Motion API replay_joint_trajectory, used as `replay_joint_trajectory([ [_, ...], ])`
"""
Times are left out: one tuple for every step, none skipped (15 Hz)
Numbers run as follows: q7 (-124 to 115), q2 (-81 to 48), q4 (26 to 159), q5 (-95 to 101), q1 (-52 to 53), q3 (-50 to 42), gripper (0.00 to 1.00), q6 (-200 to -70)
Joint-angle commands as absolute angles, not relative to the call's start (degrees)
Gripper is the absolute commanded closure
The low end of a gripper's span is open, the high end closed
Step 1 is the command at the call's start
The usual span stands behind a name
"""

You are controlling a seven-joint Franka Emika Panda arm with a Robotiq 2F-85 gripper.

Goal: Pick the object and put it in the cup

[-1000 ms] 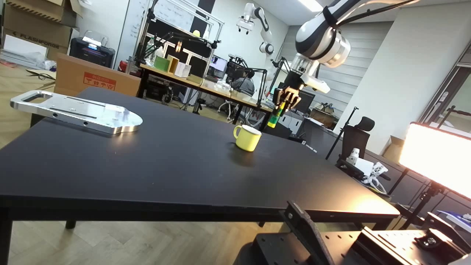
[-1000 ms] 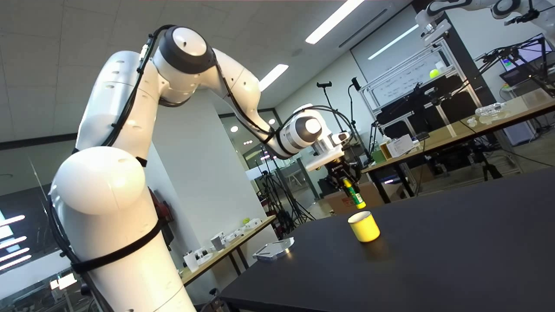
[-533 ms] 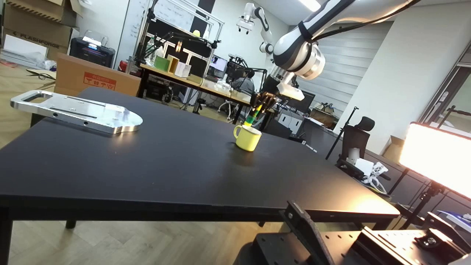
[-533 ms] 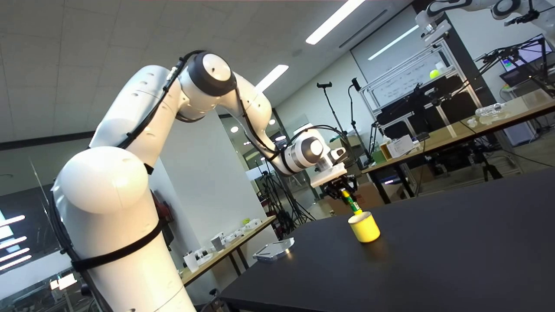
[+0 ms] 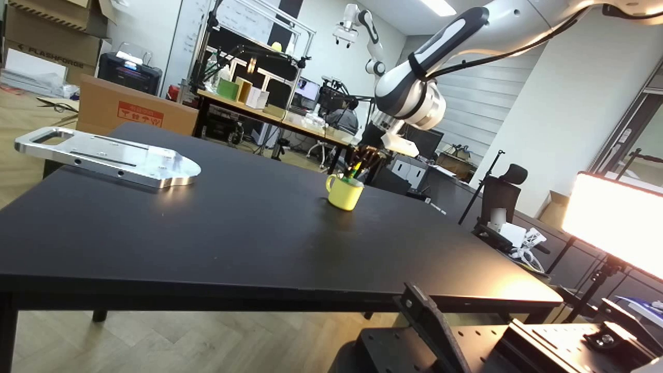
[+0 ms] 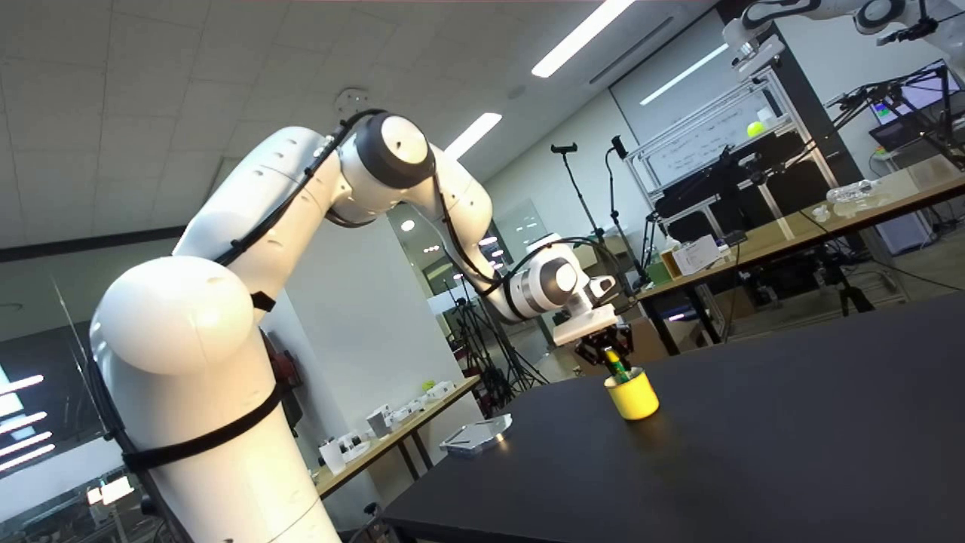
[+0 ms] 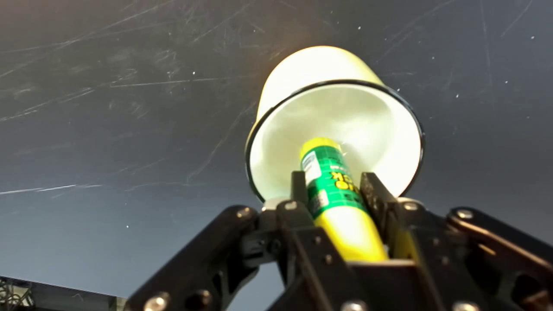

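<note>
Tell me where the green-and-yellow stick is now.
Right of centre in the wrist view, the stick sits in the gripper, its far end inside the yellow mug.

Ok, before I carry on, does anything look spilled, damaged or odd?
Only the tabletop: in the wrist view, pale scratches cross its dark surface, so it looks worn. No spill shows, and the glue stick has its end inside the mug.

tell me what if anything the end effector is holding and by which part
A yellow-and-green glue stick, gripped by its upper part in the end effector; the lower end is inside the mug.
</note>
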State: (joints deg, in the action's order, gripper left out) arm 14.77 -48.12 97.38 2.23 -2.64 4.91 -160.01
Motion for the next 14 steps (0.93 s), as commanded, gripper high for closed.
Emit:
replay_joint_trajectory([
  [14.8,-49.9,93.9,2.4,-3.4,5.7,0.89,-157.9],
  [14.7,-49.9,93.7,2.4,-3.4,5.7,0.89,-157.7],
  [14.5,-49.7,93.6,2.2,-3.4,5.8,0.39,-157.2],
  [14.7,-48.9,93.9,2.0,-3.7,6.1,0.39,-156.3],
  [14.6,-48.1,94.0,1.9,-3.7,6.1,0.34,-155.7],
  [15.1,-47.1,94.5,1.7,-4.1,6.7,0.26,-155.2],
  [14.9,-45.7,95.3,1.5,-4.3,6.8,0.20,-155.0],
  [15.1,-44.5,96.0,1.3,-4.6,7.2,0.14,-155.1],
  [15.2,-42.9,97.1,0.9,-5.2,7.6,0.06,-155.1],
  [15.1,-41.6,97.7,0.7,-5.4,7.7,0.02,-154.8],
  [15.0,-40.2,98.6,0.5,-5.8,7.6,0.00,-154.1],
  [14.8,-38.9,99.6,0.0,-6.1,7.5,0.00,-152.7],
  [14.8,-42.9,95.8,0.9,-4.7,6.8,0.05,-154.6],
  [14.8,-41.7,96.5,0.7,-5.0,6.7,0.00,-153.6],
])
